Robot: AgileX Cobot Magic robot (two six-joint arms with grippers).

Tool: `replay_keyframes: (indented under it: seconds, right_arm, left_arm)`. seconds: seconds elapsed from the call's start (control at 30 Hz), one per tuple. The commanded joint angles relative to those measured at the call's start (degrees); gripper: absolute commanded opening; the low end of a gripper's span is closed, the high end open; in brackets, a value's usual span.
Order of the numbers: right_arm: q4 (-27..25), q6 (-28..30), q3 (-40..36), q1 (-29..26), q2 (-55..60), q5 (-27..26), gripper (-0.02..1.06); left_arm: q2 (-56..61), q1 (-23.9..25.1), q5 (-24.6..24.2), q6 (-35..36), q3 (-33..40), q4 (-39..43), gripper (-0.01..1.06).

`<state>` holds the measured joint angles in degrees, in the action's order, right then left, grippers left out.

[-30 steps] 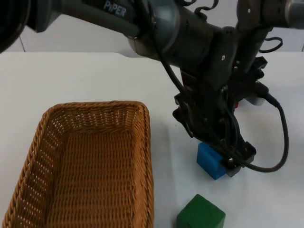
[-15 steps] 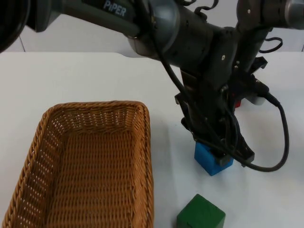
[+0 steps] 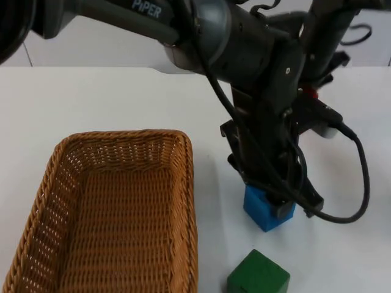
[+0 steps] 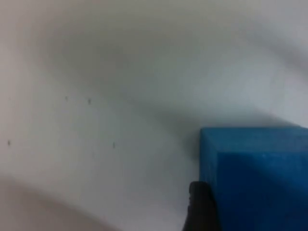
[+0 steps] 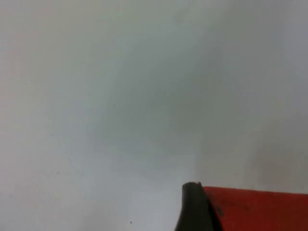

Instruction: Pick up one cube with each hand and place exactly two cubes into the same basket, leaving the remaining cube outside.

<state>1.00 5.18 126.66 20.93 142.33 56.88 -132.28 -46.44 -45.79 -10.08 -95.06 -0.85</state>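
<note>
My left gripper (image 3: 270,203) is shut on a blue cube (image 3: 259,212), which stands just right of the wicker basket (image 3: 122,135), on the table. In the left wrist view the blue cube (image 4: 255,178) sits against a black fingertip (image 4: 201,207). My right gripper (image 3: 316,88) is at the back right, raised over the table and shut on a red cube (image 3: 311,93) that is mostly hidden by the arms. The right wrist view has the red cube (image 5: 255,209) beside one black fingertip (image 5: 192,207). A green cube (image 3: 258,276) lies on the table at the front edge.
The basket is empty and takes up the front left of the white table (image 3: 110,97). The left arm reaches across the middle and hides the table behind the blue cube. The green cube lies just in front of the blue one.
The left gripper has closed on the blue cube. The right gripper has risen with the red cube, away from the table.
</note>
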Motion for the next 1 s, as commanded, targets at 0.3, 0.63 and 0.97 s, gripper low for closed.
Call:
replay_keyframes:
  seconds: [0.3, 0.63, 0.97]
  right_arm:
    - [0.38, 1.96, 0.45, 0.30, -13.53, 3.93, 0.00]
    - [0.38, 1.96, 0.45, 0.30, -17.16, 6.60, 0.00]
    - [0.38, 1.96, 0.45, 0.30, -18.65, 7.74, 0.00]
  left_arm:
    - [11.15, -0.36, -5.08, 1.41, -0.06, 0.02, 0.00]
    - [14.72, -0.36, -6.70, 4.84, -0.06, 1.90, 0.00]
    - [15.71, -0.36, -8.54, 5.84, 0.13, 1.92, 0.00]
